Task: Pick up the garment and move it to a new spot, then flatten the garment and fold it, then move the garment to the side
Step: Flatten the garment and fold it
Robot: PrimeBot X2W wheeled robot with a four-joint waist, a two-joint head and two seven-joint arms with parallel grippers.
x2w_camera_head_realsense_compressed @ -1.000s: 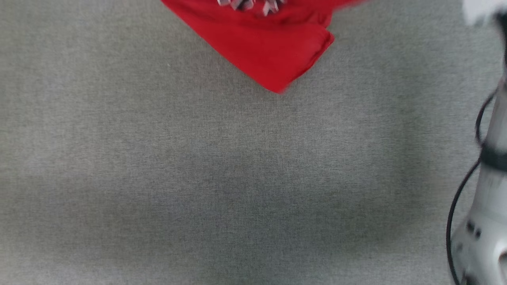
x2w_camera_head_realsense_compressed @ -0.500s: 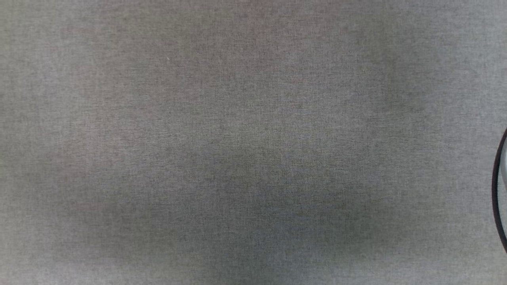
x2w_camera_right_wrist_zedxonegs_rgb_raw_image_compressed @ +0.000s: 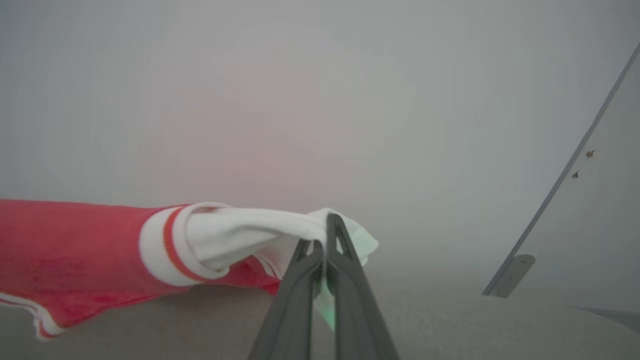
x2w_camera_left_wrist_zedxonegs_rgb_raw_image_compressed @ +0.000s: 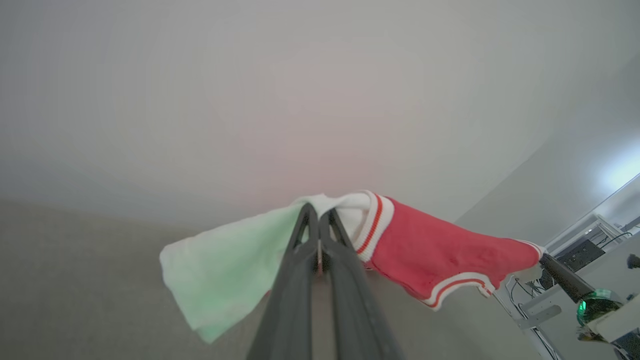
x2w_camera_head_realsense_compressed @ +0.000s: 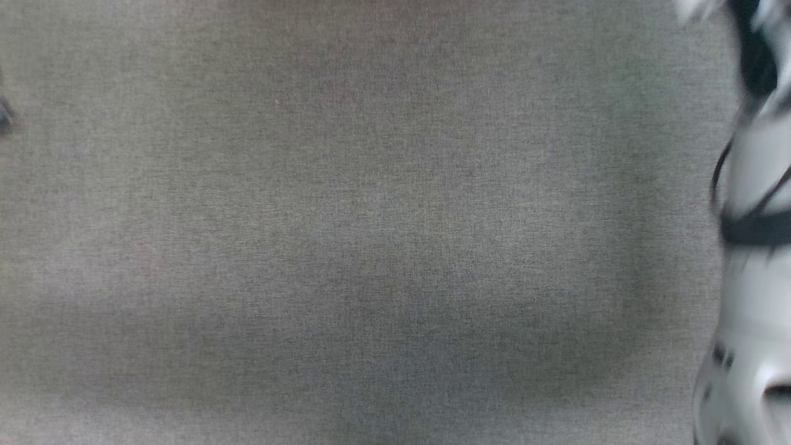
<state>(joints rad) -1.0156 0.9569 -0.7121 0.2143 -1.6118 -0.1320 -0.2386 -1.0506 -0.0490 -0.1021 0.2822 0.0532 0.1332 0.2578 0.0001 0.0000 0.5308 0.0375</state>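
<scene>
Between the two pairs of fingers the shirt [x2w_camera_left_wrist_zedxonegs_rgb_raw_image_compressed: 430, 250] hangs stretched, clear of the surface; the left gripper [x2w_camera_left_wrist_zedxonegs_rgb_raw_image_compressed: 318, 212] is pinched shut on one white sleeve [x2w_camera_left_wrist_zedxonegs_rgb_raw_image_compressed: 225, 260] at its tips; the right gripper [x2w_camera_right_wrist_zedxonegs_rgb_raw_image_compressed: 326, 232] is clamped likewise on the other sleeve [x2w_camera_right_wrist_zedxonegs_rgb_raw_image_compressed: 240, 235]; the long axis runs sleeve to sleeve, sideways from each pair toward the other, so neither arm is nearer; beneath the fingers lies the grey cloth table [x2w_camera_head_realsense_compressed: 371, 247]; beyond them, a pale wall [x2w_camera_right_wrist_zedxonegs_rgb_raw_image_compressed: 300, 75].

My right wrist camera crops the red jersey T-shirt with white stripe-trimmed sleeves [x2w_camera_right_wrist_zedxonegs_rgb_raw_image_compressed: 75, 255] — its body runs out of frame. Over the grey woven surface [x2w_camera_head_realsense_compressed: 371, 247], the pale right forearm [x2w_camera_head_realsense_compressed: 754, 290] is smeared and cropped; across the surface from it, a dark smudge [x2w_camera_head_realsense_compressed: 4, 114] I can't identify.
</scene>
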